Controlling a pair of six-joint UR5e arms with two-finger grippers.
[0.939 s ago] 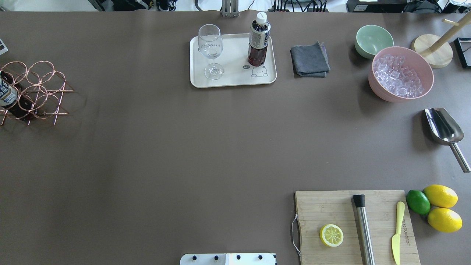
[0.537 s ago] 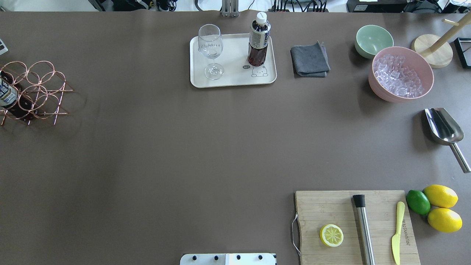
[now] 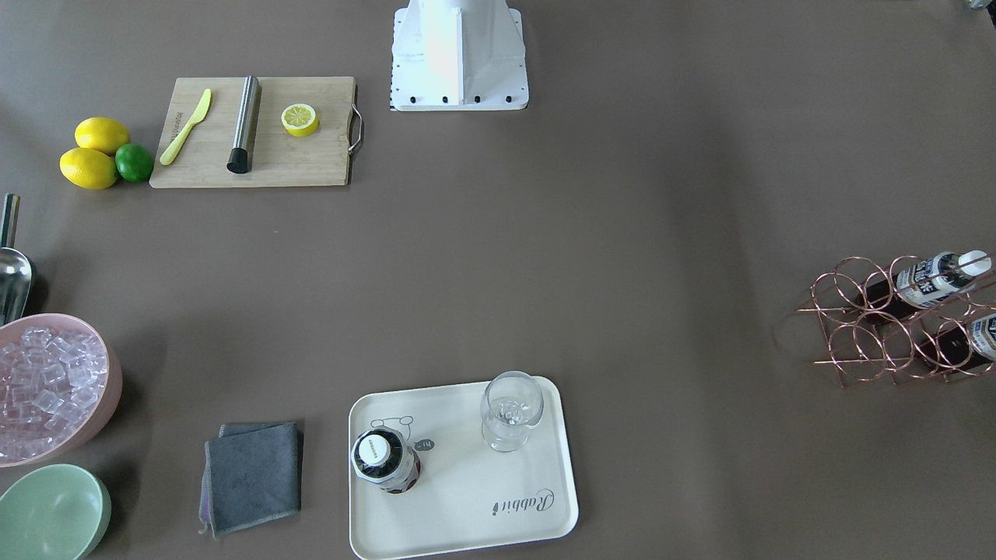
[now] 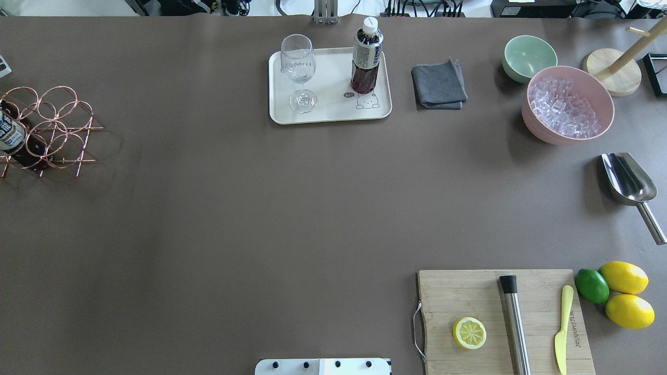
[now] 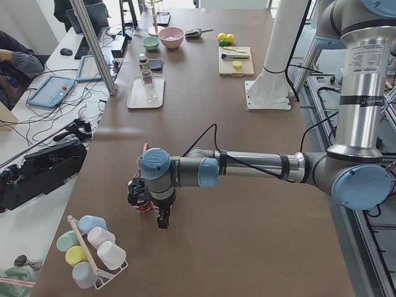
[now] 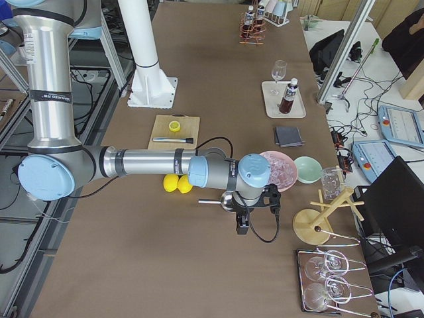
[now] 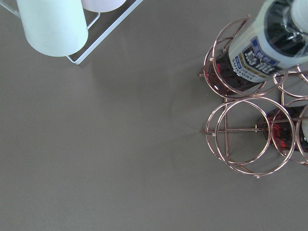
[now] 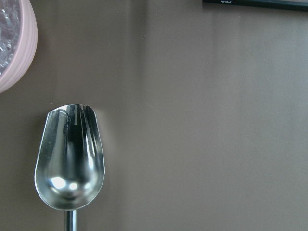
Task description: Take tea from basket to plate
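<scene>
One tea bottle [image 4: 367, 57] stands upright on the cream plate [image 4: 329, 115], next to the bear drawing; it also shows in the front view [image 3: 385, 461]. The copper wire basket [image 4: 54, 127] sits at the table's left edge and holds two more tea bottles [image 3: 930, 280] [image 3: 984, 334]. The left wrist view looks down on the basket [image 7: 240, 137] and a bottle [image 7: 269, 41]. My left gripper [image 5: 141, 197] hangs over the basket. My right gripper [image 6: 264, 200] hangs over the metal scoop [image 8: 70, 163]. I cannot tell whether either gripper is open or shut.
A wine glass [image 4: 298, 70] shares the plate. To its right lie a grey cloth [image 4: 439, 84], a green bowl [image 4: 529, 57] and a pink bowl of ice [image 4: 568, 104]. The cutting board [image 4: 469, 297] is near right. A cup rack [image 5: 93, 250] stands beside the basket.
The soft shadow beside the basket has shifted slightly. No object on the table has moved.
</scene>
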